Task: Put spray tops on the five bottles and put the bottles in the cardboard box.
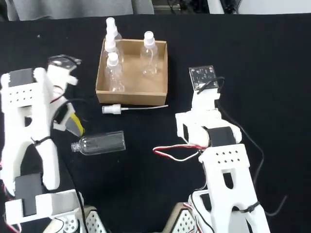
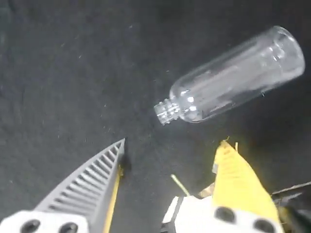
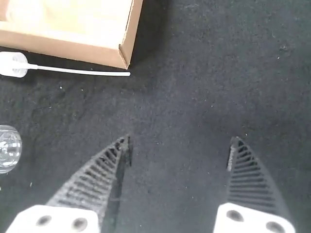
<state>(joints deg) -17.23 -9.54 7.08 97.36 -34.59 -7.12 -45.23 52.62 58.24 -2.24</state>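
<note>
The uncapped bottle (image 2: 233, 80) lies on its side on the surface just ahead of the left gripper (image 2: 172, 145) — jaws spread wide, nothing held — with its open neck turned toward that gripper and its long axis slanting away. The right gripper (image 3: 181, 141), also open and empty, is farther from the bottle. The loose spray top (image 1: 112, 109) lies just beside the cardboard box (image 1: 131, 97).

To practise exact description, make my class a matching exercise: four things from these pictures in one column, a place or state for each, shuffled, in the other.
1 uncapped bottle
2 loose spray top
3 cardboard box
4 right gripper

a open over the table
b holds capped bottles standing
c lying just outside the box
d on its side, neck bare

Pairs: 1-d, 2-c, 3-b, 4-a
</note>
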